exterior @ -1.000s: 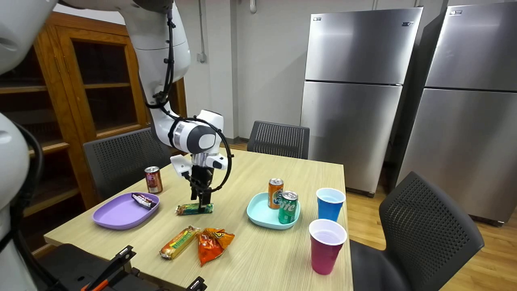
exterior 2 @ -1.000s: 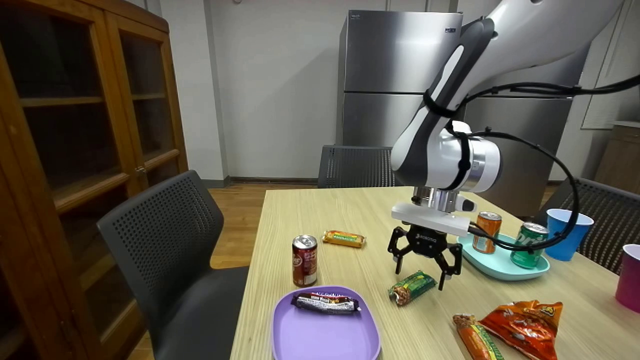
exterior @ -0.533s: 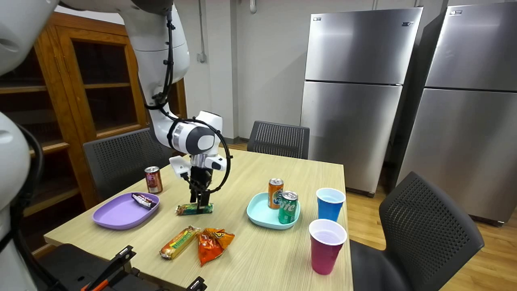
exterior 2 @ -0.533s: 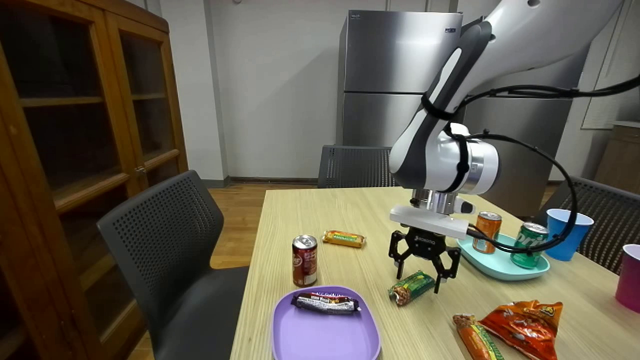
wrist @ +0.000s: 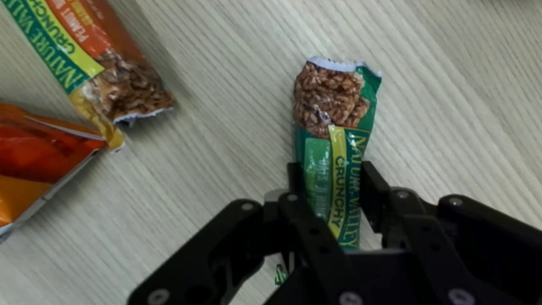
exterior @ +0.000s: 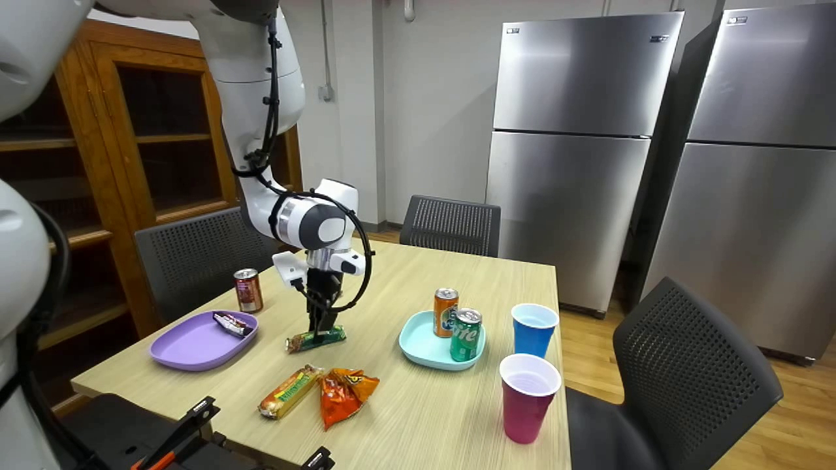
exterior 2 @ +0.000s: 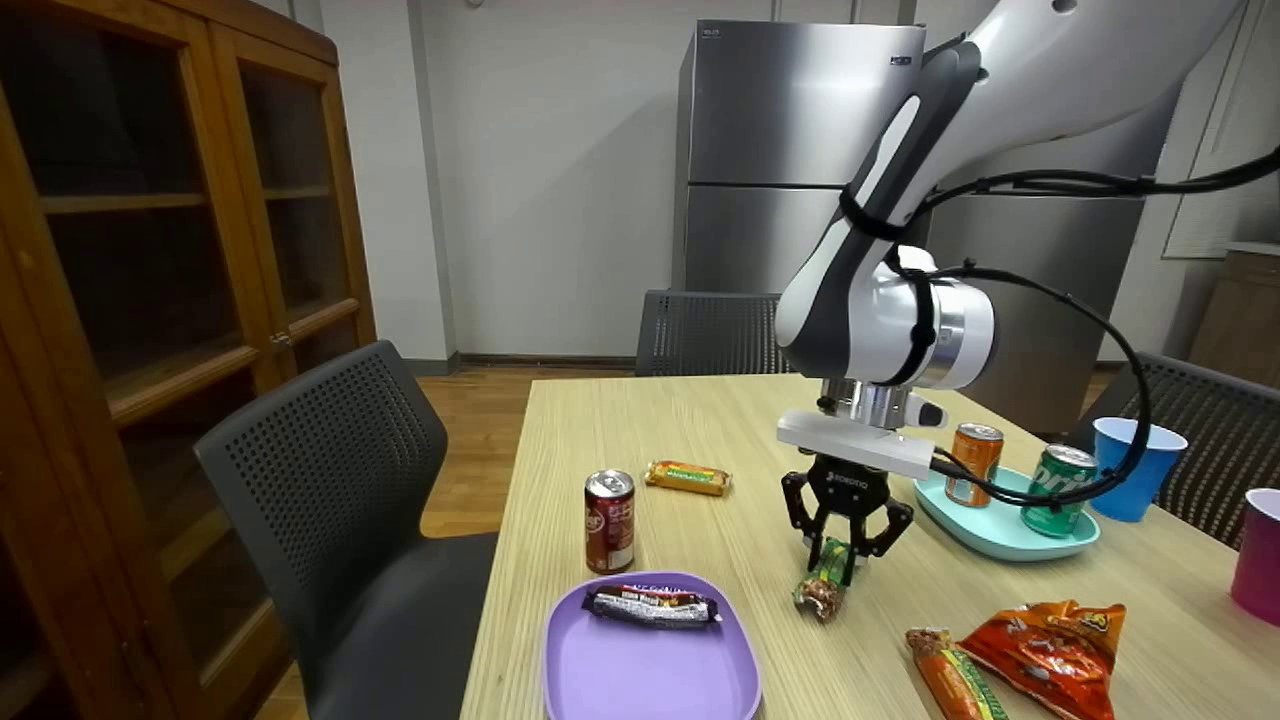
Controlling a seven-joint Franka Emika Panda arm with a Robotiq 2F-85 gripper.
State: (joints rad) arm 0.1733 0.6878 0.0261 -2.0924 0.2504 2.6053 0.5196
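Observation:
A green-wrapped granola bar (wrist: 334, 97) with a brown oat picture at one end lies on the table. In the wrist view my gripper (wrist: 332, 180) is closing around the middle of it, a finger (wrist: 295, 178) beside each long side. Both exterior views agree: the gripper (exterior 2: 832, 568) points straight down over the bar (exterior 2: 820, 598), which still appears to rest on the tabletop. The bar's near end is hidden behind the gripper body in the wrist view. Nearby lie an orange-and-green granola bar (wrist: 84, 42) and an orange snack bag (wrist: 38, 156).
A purple plate (exterior 2: 650, 680) holds a dark wrapped bar (exterior 2: 652, 606), beside a dark red can (exterior 2: 610, 520). Another yellow bar (exterior 2: 689, 478) lies farther back. On the teal plate (exterior: 421, 336) stand two cans; a blue cup (exterior: 532, 336) and a pink cup (exterior: 529, 405) are near the table edge.
The gripper came down slightly, and its fingers moved together from wide apart around the green bar. The bar has turned a little, lining up between them.

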